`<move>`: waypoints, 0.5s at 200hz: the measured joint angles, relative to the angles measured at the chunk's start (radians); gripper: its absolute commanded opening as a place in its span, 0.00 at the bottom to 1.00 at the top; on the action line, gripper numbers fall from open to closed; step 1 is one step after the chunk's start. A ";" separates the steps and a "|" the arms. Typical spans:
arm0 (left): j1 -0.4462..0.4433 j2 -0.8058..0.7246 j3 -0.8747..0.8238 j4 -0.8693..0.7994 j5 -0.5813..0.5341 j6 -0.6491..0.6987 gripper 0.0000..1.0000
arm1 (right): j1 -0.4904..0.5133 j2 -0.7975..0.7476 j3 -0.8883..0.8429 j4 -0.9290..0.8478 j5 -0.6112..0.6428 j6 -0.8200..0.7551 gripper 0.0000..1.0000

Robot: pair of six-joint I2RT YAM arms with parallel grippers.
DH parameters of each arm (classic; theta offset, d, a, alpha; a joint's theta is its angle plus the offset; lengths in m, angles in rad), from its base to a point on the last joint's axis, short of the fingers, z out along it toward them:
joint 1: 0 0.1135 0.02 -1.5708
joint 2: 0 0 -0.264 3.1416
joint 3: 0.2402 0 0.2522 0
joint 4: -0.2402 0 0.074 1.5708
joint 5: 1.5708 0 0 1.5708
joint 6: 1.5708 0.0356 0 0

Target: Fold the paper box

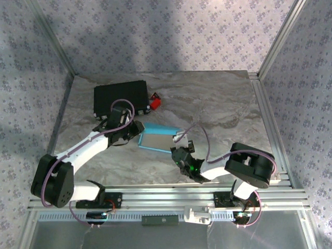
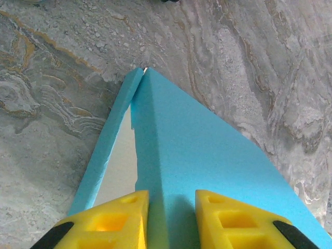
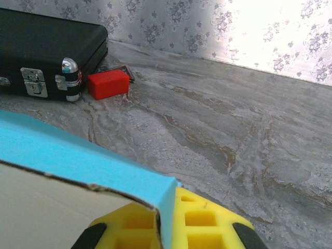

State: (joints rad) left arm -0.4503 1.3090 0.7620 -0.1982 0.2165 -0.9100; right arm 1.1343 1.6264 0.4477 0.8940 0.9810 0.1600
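**Paper box** (image 1: pixel 157 137): cyan card, white inside. It lies on the worktop (image 1: pixel 223 104) near the middle, a little toward 6 o'clock, between my two arms. It is partly raised: in the left wrist view one cyan panel (image 2: pixel 207 155) slopes up to a crease and a narrow side flap (image 2: pixel 111 140) stands beside it, with white inner face between them.

**Left gripper** (image 1: pixel 136 132): at the box's 9 o'clock end. Its yellow fingers (image 2: pixel 122 220) stand narrow, with the creased panel running between them. I cannot tell whether they pinch the card.

**Right gripper** (image 1: pixel 181 151): at the box's 3 o'clock end, clamped on a wall edge (image 3: pixel 165 207).

**Black case** (image 1: pixel 120 98): at 11 o'clock from the box, apart from it.

**Red block** (image 1: pixel 155 101): at 12 o'clock from the box, just beside the case.

**Step in hand, as I judge it:** raising and creasing the side walls, with the right arm anchoring the card. The box is far from closed.

**Next move calls for:** a firm pinch at the left crease. I would then turn that wall gently toward upright without dragging the light card out of the right gripper's hold.
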 measured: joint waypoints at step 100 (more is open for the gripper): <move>-0.032 0.000 -0.086 0.092 -0.027 -0.001 0.25 | -0.009 -0.003 0.008 -0.082 -0.013 0.011 0.00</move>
State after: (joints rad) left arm -0.4824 1.3090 0.6762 -0.1062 0.1898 -0.9108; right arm 1.1252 1.6230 0.4553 0.8116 0.9680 0.1715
